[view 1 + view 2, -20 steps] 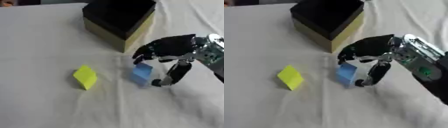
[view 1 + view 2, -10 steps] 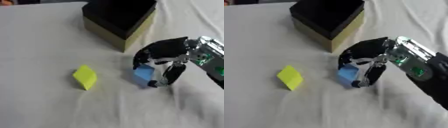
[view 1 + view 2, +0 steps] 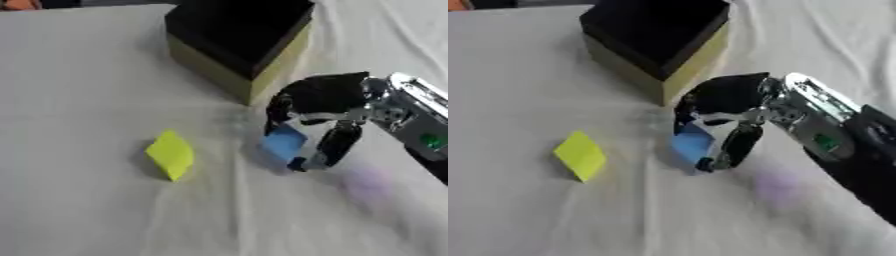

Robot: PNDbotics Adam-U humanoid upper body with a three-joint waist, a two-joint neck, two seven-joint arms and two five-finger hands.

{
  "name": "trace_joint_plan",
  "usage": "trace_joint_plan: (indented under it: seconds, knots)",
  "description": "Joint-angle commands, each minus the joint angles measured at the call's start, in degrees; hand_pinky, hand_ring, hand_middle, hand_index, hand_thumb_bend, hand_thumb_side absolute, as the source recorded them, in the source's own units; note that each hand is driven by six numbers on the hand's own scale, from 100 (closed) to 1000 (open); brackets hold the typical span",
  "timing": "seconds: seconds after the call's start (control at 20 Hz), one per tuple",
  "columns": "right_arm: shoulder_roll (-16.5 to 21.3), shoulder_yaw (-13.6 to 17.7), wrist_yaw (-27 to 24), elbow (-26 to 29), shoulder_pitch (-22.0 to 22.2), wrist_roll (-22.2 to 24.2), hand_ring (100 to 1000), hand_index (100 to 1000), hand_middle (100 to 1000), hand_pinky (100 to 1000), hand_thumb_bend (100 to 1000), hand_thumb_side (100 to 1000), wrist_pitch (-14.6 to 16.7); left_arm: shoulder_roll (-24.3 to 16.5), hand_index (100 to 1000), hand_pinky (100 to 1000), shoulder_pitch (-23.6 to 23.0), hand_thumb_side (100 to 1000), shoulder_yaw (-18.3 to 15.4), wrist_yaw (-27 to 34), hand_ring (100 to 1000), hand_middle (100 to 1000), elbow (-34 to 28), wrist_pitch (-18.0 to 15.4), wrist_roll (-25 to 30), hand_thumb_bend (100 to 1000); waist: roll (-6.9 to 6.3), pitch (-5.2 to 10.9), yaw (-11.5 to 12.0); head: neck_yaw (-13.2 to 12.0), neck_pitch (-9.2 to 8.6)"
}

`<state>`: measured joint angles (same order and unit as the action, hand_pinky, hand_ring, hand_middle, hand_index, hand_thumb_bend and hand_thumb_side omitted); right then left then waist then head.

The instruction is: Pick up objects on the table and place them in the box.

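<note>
Left eye view shows a table (image 3: 79, 65) draped in a white, slightly creased cloth, with three things on it. Nearest the table's front edge, toward the left side, lies a yellow block (image 3: 171, 154), tilted on the cloth with one corner pointing down at the front edge. It is well apart from everything else.

Just right of the table's middle and a little farther back sits a blue block (image 3: 284, 144). The right hand (image 3: 319, 100) comes in from the table's right edge, black with a silver wrist section carrying a small green mark. Its fingers (image 3: 280, 107) curl down over the far-left side of the blue block while the thumb (image 3: 335, 145) reaches down along the block's right side, its tip touching or almost touching the cloth. The block is caught between thumb and fingers, so the hand is closed around it. Whether the block rests on the cloth or is just off it cannot be told.

Farthest back, near the table's rear edge, stands the box (image 3: 241, 42), turned corner-on. Its outer walls are pale yellow, its top dark black. The box's nearest corner is just beyond the hand.
</note>
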<state>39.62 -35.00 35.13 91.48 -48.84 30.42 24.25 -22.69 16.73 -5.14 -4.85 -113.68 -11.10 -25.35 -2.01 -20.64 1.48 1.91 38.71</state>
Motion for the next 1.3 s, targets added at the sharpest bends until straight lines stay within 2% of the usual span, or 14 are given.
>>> trace_joint_plan:
  seconds: [0.05,0.3,0.55,0.75,0.85,1.05,1.1,1.15,1.3]
  knots:
    - [0.81,0.92,-0.77,0.70,-0.59,-2.60,744,545,437,775,100,257,-1.17,-0.75,770,654,0.80,1000,-0.10,0.09,762,761,-0.91,0.00,0.23,161,0.07,1.01,0.00,0.12,-0.48]
    - [1.04,2.97,-4.60,3.97,-1.12,-3.94,744,567,456,783,100,240,-4.82,-0.94,771,656,0.84,1000,-0.21,0.09,763,761,-0.91,-0.02,0.20,161,0.04,1.24,-0.20,0.15,-0.65]
    - [0.15,6.33,-8.84,5.44,-4.27,-4.13,743,575,461,794,100,248,-9.04,-1.08,771,657,0.80,1000,-0.26,0.07,763,762,-0.91,-0.01,0.15,160,0.01,1.44,-0.35,0.49,-1.12]
    - [-1.79,9.06,-11.94,2.31,-9.12,-3.95,744,577,462,795,100,224,-12.03,-1.15,771,658,0.85,1000,-0.18,0.08,763,762,-0.91,0.01,0.26,157,0.04,1.37,-0.21,1.27,-1.62]
    - [-2.90,10.25,-12.12,0.08,-11.77,-4.35,743,578,463,794,100,201,-12.50,-1.22,770,658,0.89,1000,-0.14,0.07,763,762,-0.91,0.02,0.32,155,0.10,1.16,-0.05,1.87,-2.05]
    - [-5.38,11.89,-9.62,-5.13,-17.05,-4.88,743,579,464,793,100,168,-12.81,-1.45,770,659,1.29,1000,0.09,0.12,763,762,-0.91,-0.04,0.55,154,0.46,0.64,0.45,2.93,-2.75]
    - [-6.07,12.27,-8.81,-6.50,-18.41,-4.86,743,580,464,793,100,197,-13.13,-1.49,770,659,1.40,1000,0.12,0.13,763,762,-0.91,-0.05,0.60,127,0.54,0.50,0.50,3.08,-3.02]
    - [-6.85,12.77,-8.01,-7.81,-19.73,-4.89,744,580,464,794,100,173,-13.59,-1.51,770,659,1.55,1000,0.16,0.15,763,762,-0.91,-0.06,0.64,153,0.65,0.27,0.58,3.25,-3.37]
    - [-9.25,14.74,-5.43,-12.02,-22.71,-5.45,747,580,464,796,100,166,-14.67,-1.70,770,659,1.95,1000,0.29,0.15,763,762,-0.91,-0.13,0.80,151,0.84,-0.34,0.94,3.60,-4.00]
